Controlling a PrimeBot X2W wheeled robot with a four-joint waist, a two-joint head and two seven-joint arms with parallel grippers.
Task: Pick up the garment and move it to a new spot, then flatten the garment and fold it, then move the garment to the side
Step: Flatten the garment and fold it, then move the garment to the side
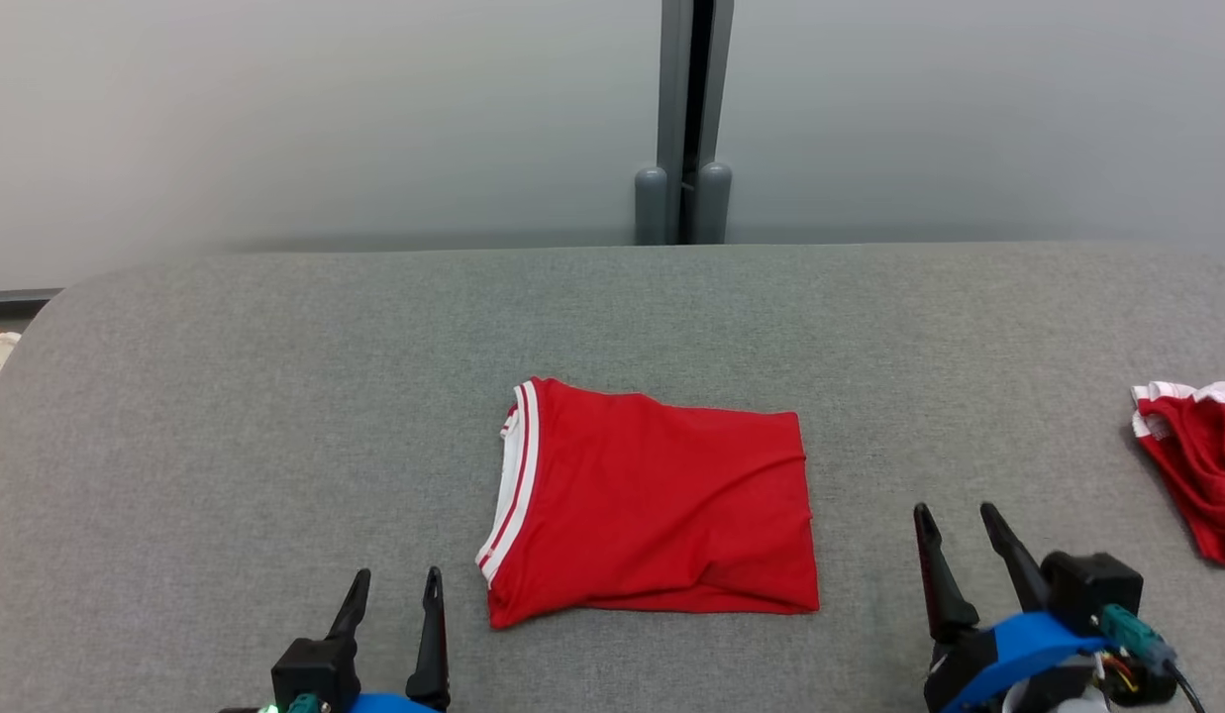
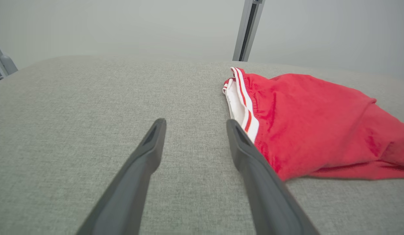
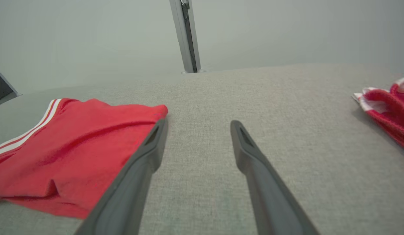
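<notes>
Folded red garment centre frame on grey tabletop. Left pincer lower left, right pincer lower right, both with fingers apart, not touching the cloth.

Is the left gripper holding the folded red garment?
No, the left gripper stands open and empty, apart from the garment.

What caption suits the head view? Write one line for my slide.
Folded red garment with white-striped trim on grey fabric surface, flanked by open left gripper and open right gripper.
</notes>
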